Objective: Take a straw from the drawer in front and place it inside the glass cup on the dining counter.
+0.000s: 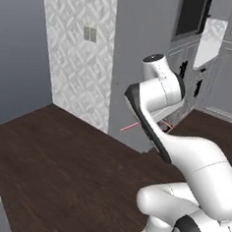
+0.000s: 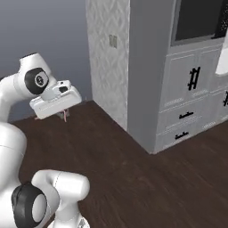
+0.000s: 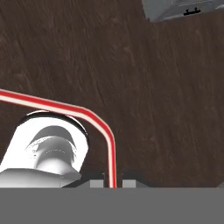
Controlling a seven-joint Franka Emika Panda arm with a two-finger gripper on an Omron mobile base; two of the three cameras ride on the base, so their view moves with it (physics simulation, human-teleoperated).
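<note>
While the base faces away from any counter, the scene reads as a carry between pick-up and drop-off.

Floor (image 3: 153, 87): one dark wood-plank expanse, passing directly under the hand, which suggests the hand is pointed straight down for travel.

Cabinet wall (image 2: 191, 89): one tall grey unit with panelled doors; two narrow drawers with black handles are countable low on it in the right base view, both closed. Neither looks like the wide drawer of the task.

Patterned wall panel (image 1: 81, 56): one, with a single double switch plate on it.

Arm: one, folded back close to its own base, probably to keep the load tucked in while the base drives.

Gripper (image 3: 112, 183): one, jaws pinched nearly together on the straw, which runs up from between the fingertips.

Straw (image 3: 94, 119): one, thin and red, clamped near one end; it rises from the jaws, bends at the elbow and trails off sideways. In the left base view its red line (image 1: 130, 127) sticks out beside the forearm, well above the floor.

Stage, as I judge it: straw taken, delivery to the cup not yet done.
</note>
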